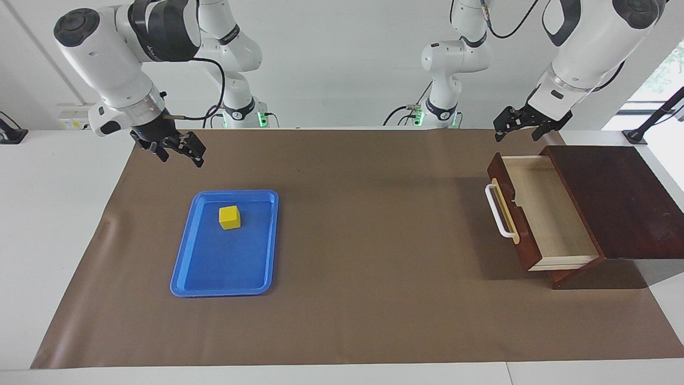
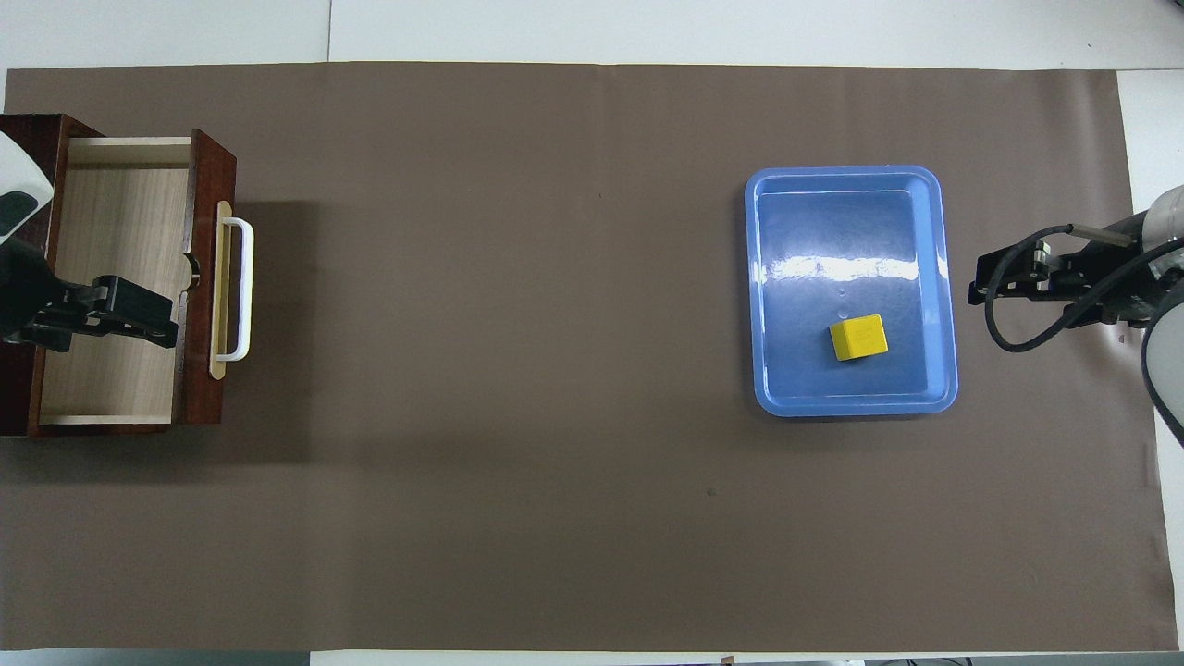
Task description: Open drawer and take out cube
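Facing view, read from the left edge across: at the upper left of the frame the right gripper (image 1: 176, 151) hangs in the air over bare counter (image 1: 374, 299) above the tray's top edge, its jaws spread and nothing between them. Just below it, in the left-centre of the frame, the blue tray (image 1: 181, 278) lies flat, and the cube (image 1: 230, 217) sits inside it in its upper part, clear of the rim. The middle of the frame is bare brown mat. At the right, the drawer (image 1: 539, 214) stands pulled out of its dark cabinet (image 1: 614, 198), white handle (image 1: 496, 212) toward the centre, its pale wood floor showing nothing inside. At the upper right the left gripper (image 1: 514, 125) waits above the drawer's top corner, jaws apart and empty.

By the look of things the task is done. The cube seems a light, rigid block with flat, fairly smooth faces; a fresh pick would best pinch two opposite side faces from above, squarely, so it does not twist out
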Controlling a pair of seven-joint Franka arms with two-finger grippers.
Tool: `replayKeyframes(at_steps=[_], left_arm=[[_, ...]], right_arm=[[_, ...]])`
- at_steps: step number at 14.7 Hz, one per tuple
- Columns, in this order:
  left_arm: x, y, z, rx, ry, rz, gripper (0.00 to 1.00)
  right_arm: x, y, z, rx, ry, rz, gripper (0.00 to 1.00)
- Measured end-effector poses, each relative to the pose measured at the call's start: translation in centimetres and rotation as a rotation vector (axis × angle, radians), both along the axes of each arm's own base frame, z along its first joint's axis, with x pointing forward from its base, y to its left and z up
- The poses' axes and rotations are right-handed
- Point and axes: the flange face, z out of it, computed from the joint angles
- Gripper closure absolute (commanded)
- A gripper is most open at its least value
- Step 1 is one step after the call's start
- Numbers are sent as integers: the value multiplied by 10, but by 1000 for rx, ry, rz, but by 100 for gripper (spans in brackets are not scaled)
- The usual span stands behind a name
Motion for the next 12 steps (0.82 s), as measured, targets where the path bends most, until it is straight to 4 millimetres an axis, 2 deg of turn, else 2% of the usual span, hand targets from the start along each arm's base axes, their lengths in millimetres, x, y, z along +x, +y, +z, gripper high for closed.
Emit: replayKeyframes(at_steps=[6,9,12], left_arm=[[0,-1,0,0,-2,-2,0],[0,-1,0,0,-4,-1,0],[1,-1,0,0,-5,-2,0]], right_arm=[[0,-4,0,-56,-4,147,0],[0,5,0,-80,-4,188,0],[-1,6,-1,-80,6,224,0]])
